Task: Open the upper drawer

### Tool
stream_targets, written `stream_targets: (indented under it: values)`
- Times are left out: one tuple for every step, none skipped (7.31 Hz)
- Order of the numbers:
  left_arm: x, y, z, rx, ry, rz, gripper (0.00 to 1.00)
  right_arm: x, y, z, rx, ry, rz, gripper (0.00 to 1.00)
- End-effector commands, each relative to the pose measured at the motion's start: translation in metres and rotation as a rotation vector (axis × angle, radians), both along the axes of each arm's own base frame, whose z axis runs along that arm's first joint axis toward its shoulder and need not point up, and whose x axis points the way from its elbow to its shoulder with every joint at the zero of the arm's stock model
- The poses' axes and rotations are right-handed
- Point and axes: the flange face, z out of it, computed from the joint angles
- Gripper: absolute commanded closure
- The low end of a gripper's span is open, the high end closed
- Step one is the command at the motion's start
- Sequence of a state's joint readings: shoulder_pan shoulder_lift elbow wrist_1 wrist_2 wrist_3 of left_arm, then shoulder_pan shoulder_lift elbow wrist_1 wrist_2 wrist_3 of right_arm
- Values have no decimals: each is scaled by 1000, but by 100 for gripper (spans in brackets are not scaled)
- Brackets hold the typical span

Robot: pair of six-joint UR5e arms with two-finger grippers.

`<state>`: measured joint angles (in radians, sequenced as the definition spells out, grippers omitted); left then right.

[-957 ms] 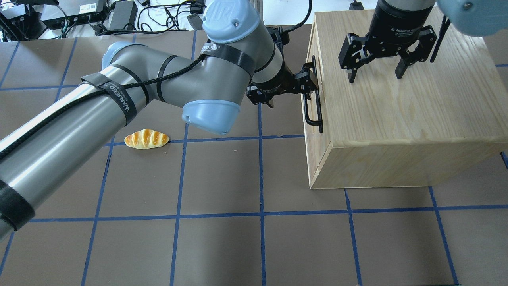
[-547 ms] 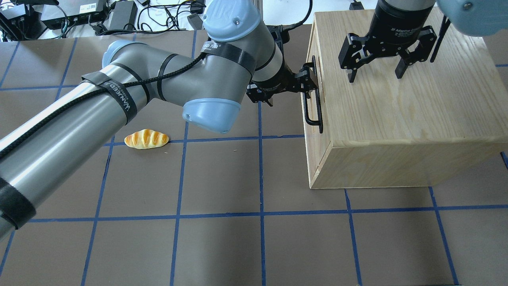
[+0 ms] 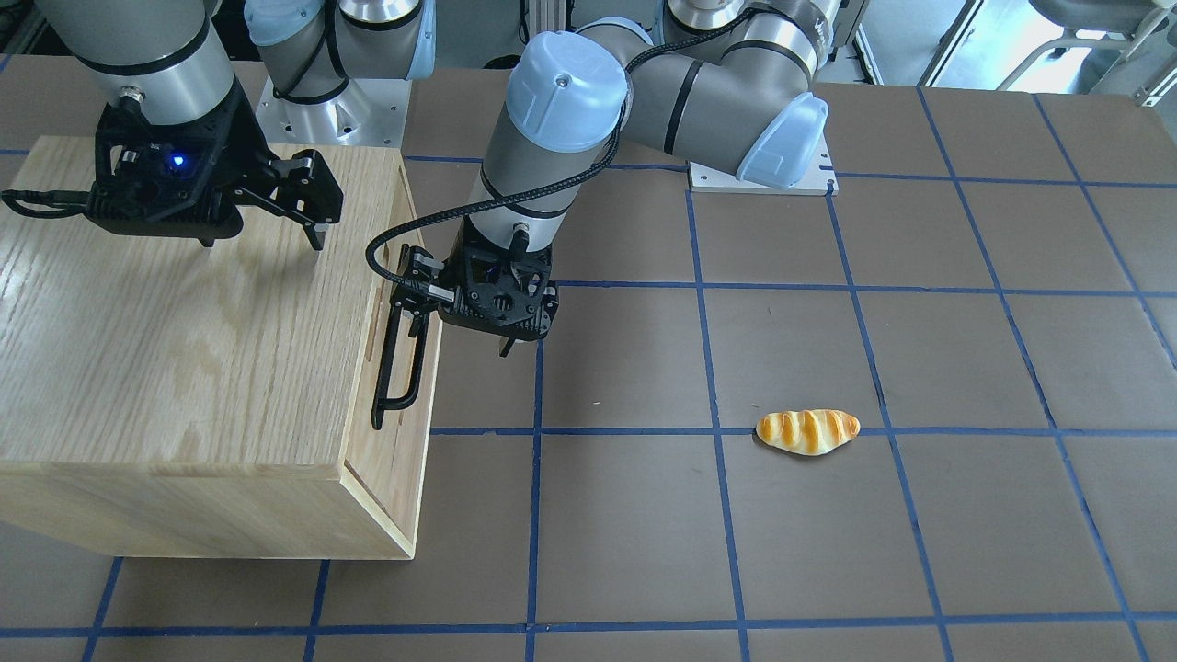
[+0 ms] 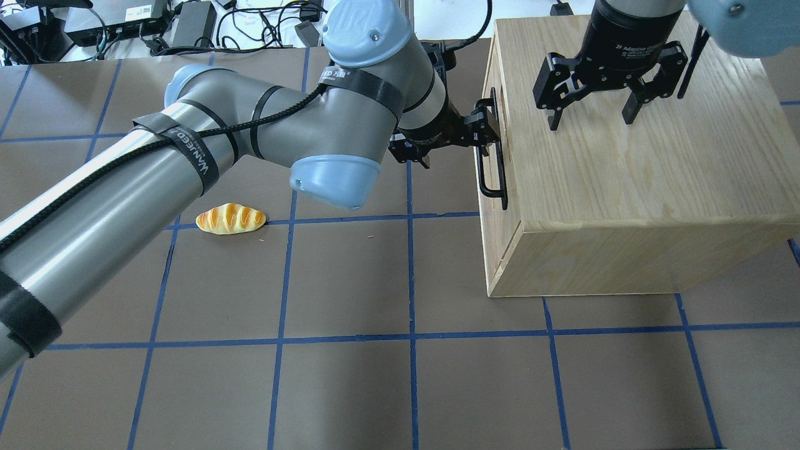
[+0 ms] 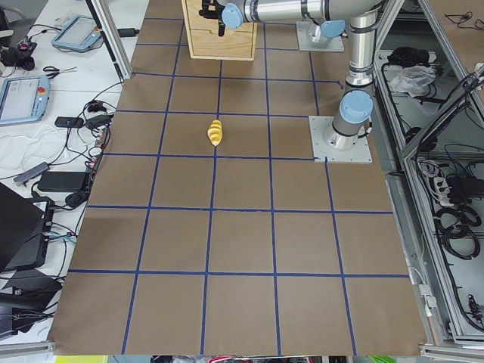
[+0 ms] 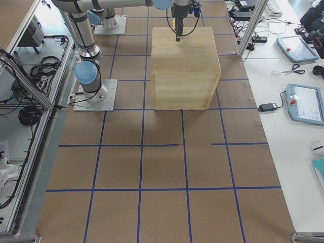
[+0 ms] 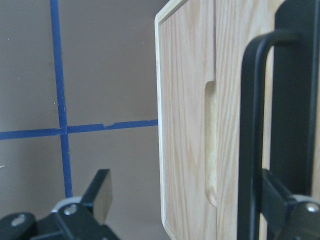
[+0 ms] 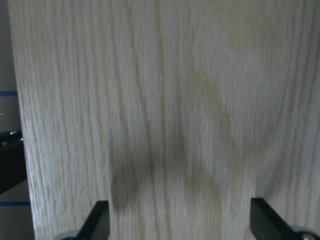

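Note:
The upper drawer's front panel sits flush in the oak cabinet, so the drawer is shut. Its long black bar handle runs along the panel and also shows in the front-facing view and the left wrist view. My left gripper is open. It straddles the far end of the handle, with one finger beside the bar and the other out over the table. My right gripper is open and empty, just above the cabinet top.
A toy bread roll lies on the brown table with blue tape lines, left of the cabinet. Cables and power bricks lie beyond the table's far edge. My left arm stretches across the table's left half.
My left arm has shifted very slightly towards the cabinet. The drawer front stays flush and the right gripper has not moved.

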<state>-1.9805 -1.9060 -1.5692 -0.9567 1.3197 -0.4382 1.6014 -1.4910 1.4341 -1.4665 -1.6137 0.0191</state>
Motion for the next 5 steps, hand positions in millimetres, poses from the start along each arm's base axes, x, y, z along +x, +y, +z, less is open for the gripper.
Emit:
stream_targets:
  values:
    - [3, -1, -2, -15, -33, -6, 0, 0, 0, 1, -1, 0, -1, 0]
    - [3, -3, -4, -14, -36, -7, 0, 0, 0, 0, 0, 0, 1, 0]
    - [4, -4, -4, -23, -51, -7, 0, -1, 0, 0, 0, 0, -2, 0]
    - [6, -5, -2, -31, -63, -6, 0, 0, 0, 0, 0, 0, -1, 0]
    - [6, -6, -1, -32, -65, -7, 0, 0, 0, 1, -1, 0, -1, 0]
